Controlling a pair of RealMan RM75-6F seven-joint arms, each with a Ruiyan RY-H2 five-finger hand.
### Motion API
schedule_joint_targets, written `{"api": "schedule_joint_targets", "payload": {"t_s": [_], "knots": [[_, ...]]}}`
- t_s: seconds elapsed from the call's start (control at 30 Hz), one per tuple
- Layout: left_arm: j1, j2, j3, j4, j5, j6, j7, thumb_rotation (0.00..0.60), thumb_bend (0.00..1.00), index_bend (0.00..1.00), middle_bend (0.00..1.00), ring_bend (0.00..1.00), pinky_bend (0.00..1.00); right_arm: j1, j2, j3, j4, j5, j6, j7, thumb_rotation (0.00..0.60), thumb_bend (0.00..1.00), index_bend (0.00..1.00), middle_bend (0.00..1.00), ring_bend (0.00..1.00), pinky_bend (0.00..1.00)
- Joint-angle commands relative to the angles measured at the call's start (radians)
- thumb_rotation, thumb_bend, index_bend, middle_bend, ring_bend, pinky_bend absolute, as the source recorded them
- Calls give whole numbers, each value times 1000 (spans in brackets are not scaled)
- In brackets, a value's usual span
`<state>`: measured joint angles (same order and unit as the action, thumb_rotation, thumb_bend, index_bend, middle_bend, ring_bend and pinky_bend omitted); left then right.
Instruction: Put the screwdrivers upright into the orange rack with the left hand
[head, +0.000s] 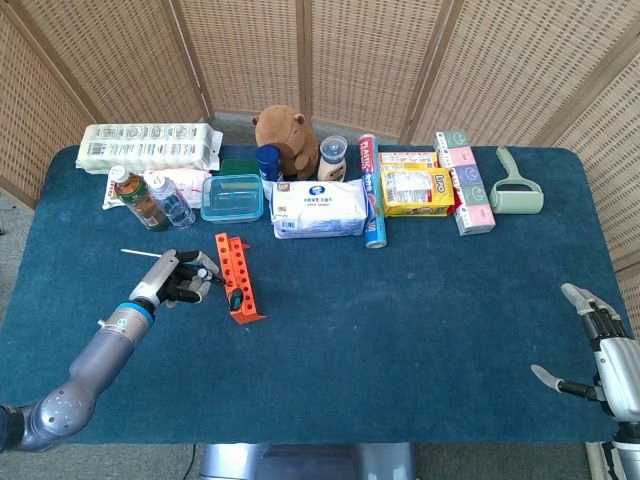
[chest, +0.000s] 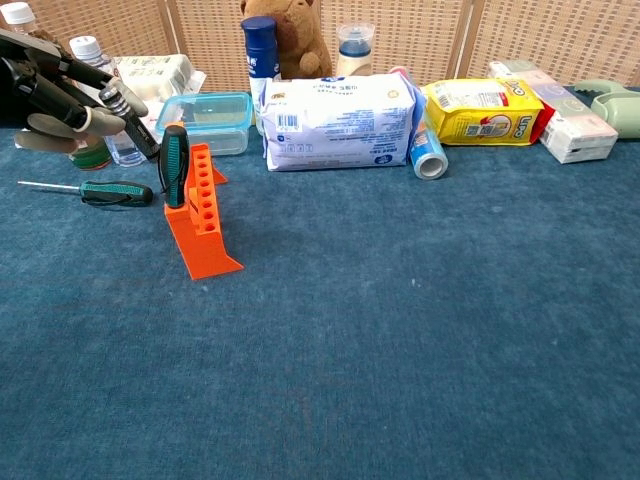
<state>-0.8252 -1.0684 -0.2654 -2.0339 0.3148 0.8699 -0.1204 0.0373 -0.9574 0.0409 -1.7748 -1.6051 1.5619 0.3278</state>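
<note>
item: orange rack (chest: 203, 220), standing on the blue table (chest: 400, 330), long axis running away from me, a row of holes along its top.

item: seated screwdriver (chest: 175, 165), green-and-black handle, upright in the rack's near end. done.

item: loose screwdriver (chest: 96, 191), lying flat on the cloth just to the left of the rack, long axis left-to-right, handle toward the rack, thin tip pointing away to the left. not yet racked.

item: my left hand (chest: 60, 85), raised above and behind that loose screwdriver, to the left of the rack. fingers curled in around a dark tool with a silver collar, which points toward the seated handle; whether it touches i cannot tell from either view. the loose tool lies below and slightly forward of my palm.

item: my right hand (head: 600, 350), far right edge of the table, fingers spread, holding nothing, well apart from everything here.
</note>
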Motion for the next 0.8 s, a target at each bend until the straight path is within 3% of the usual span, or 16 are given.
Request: {"api": "schedule_joint_targets", "payload": {"t_s": [0.03, 0.43, 0.8], "knots": [[-1, 4, -2, -3, -2, -4, 3, 600, 555, 553, 890, 929, 888, 0, 0, 0, 0, 0, -1, -1, 600, 163, 12, 97, 94, 89], [-13, 6, -1, -17, -21, 10, 32, 600, 554, 379, 890, 930, 888, 0, 1, 0, 0, 0, 1, 3, 600, 163, 12, 97, 94, 89], [-10, 1, -8, -23, -18, 25, 35, 600, 552, 329, 890, 929, 888, 0, 2, 1, 1, 1, 1, 6, 600, 163, 12, 97, 93, 88]]}}
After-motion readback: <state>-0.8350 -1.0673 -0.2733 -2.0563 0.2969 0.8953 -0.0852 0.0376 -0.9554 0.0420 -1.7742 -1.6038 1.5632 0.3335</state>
